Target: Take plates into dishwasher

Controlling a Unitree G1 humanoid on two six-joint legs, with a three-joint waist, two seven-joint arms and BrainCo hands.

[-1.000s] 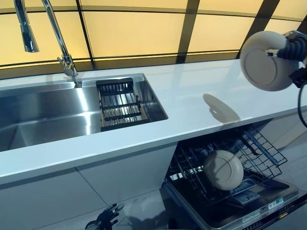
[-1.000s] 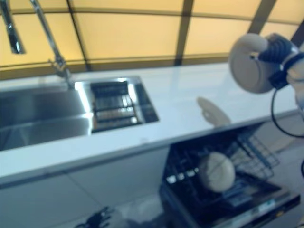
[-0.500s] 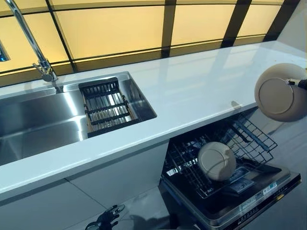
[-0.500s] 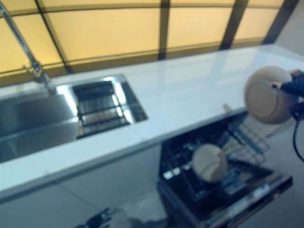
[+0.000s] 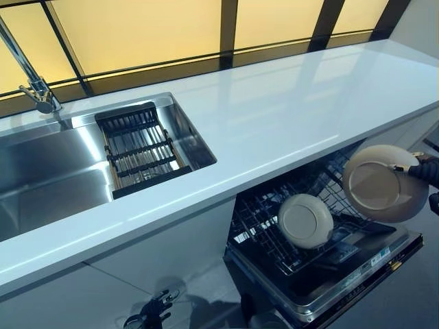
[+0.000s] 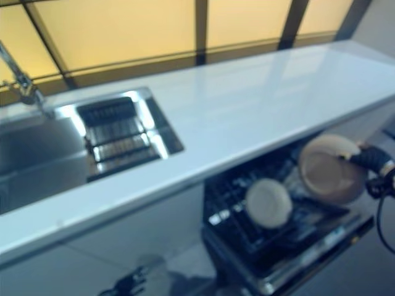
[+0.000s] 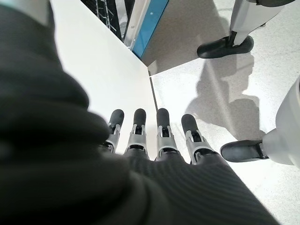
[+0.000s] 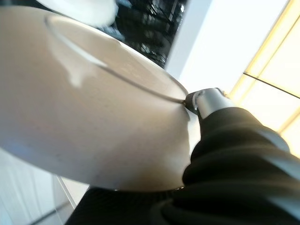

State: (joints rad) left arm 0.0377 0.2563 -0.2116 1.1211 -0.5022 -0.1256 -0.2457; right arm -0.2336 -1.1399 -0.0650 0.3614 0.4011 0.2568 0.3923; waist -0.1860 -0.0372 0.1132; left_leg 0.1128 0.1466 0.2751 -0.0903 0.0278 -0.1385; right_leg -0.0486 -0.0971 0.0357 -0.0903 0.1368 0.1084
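since a second ago we have brought the held plate (image 5: 384,182) from above the counter (image 5: 288,110) down to the open dishwasher (image 5: 322,274); our view has swung too, sliding the sink (image 5: 62,168) and tap (image 5: 31,79) leftward.

small labels show along the dishwasher's front edge, but we cannot read them.

our right hand (image 5: 426,171) grips the plate at its rim at the right edge of the head view; in the right wrist view a thumb tip (image 8: 202,101) presses on the plate's underside while the dark cover is behind its face. the plate is tilted, its underside toward us, over the right part of the rack (image 5: 274,229), not yet resting in it as far as we can tell.

a second plate (image 5: 305,221) already stands on edge in the rack, just left of the held one and apart from it.

our left hand (image 7: 154,136) shows in its wrist view, fingers (image 7: 161,129) straight and side by side, holding nothing, beside a white cabinet panel (image 7: 103,70). a robot base's dark-tipped feet (image 7: 225,46) stand on the floor (image 7: 197,79) nearby.

a dark drainer (image 5: 137,147) sits in the sink's right end.
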